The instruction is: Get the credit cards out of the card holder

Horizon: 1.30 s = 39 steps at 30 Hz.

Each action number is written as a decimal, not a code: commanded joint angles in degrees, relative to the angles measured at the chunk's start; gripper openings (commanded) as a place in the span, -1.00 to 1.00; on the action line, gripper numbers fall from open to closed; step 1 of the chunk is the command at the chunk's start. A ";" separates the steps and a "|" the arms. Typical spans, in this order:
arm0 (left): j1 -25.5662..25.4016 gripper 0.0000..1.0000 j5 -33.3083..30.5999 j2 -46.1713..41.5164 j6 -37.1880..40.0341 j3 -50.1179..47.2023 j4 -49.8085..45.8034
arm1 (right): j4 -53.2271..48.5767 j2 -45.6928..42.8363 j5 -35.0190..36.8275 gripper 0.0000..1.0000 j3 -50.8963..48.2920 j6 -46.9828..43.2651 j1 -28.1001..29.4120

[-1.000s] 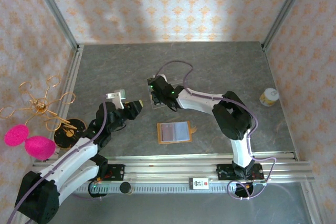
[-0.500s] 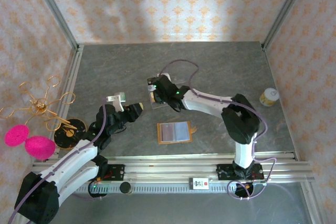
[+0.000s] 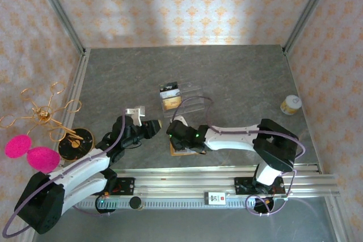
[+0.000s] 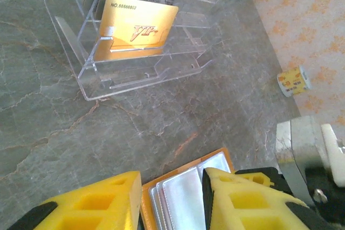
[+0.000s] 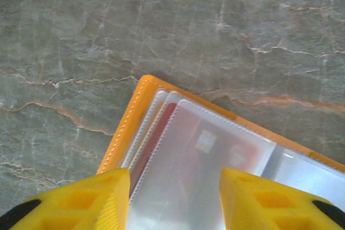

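The orange card holder [image 5: 126,127] lies open on the grey table, its clear sleeves fanned out. A red credit card [image 5: 226,149] sits inside the top sleeve, and a second red edge shows in the sleeve beneath. My right gripper [image 5: 173,176] hangs open just above the sleeves, with nothing between its yellow fingers. From above, the right gripper [image 3: 177,134] covers the holder's [image 3: 194,152] far left part. My left gripper [image 3: 156,124] is just left of the holder. It is open, and the holder's [image 4: 183,197] near corner lies on the table below the left gripper's [image 4: 172,176] gap.
A clear acrylic stand [image 3: 184,99] behind the holder carries a gold VIP card [image 4: 135,28] and a pale card behind it. A small jar [image 3: 291,105] stands at the right. A gold wire ornament [image 3: 42,118] with pink balls [image 3: 28,152] is at the left.
My right gripper has left the acrylic stand, come down to the card holder and opened. The left gripper has moved right, closer to the holder's left edge.
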 commanded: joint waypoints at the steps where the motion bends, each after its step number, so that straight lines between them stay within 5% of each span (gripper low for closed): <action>1: -0.57 -0.30 0.20 0.15 -0.75 -0.81 3.23 | -1.07 2.09 4.51 -0.07 0.80 1.62 1.01; 6: -2.49 -0.32 0.86 1.18 0.44 -0.29 1.56 | -0.66 4.62 4.26 -0.20 -0.71 2.93 1.23; 11: -5.13 -0.35 1.50 3.60 0.18 -0.71 2.58 | 1.89 3.21 5.03 -0.78 -2.05 4.23 1.22; 18: -13.77 -0.83 1.91 14.05 0.16 2.93 7.22 | 14.88 -5.50 2.22 -1.00 -9.02 8.10 0.08; 20: -15.68 -1.00 2.14 18.16 0.74 5.06 7.30 | 17.68 -6.98 0.95 -1.00 -10.56 8.66 -0.09; 25: -17.90 -1.00 3.56 25.75 1.72 9.95 5.94 | 18.24 -9.57 2.91 -0.92 -12.53 10.48 -0.16; 29: -18.64 -1.00 4.03 29.61 2.10 13.18 3.50 | 15.75 -13.86 9.18 -0.33 -15.54 15.07 -0.24; 32: -20.02 -1.00 4.94 32.24 2.45 15.97 2.33 | 15.55 -19.50 12.69 -0.10 -19.33 17.49 -0.41; 39: -23.04 -0.92 7.67 40.45 3.65 23.13 -1.28 | 14.19 -26.72 12.55 -0.12 -24.02 19.13 -1.13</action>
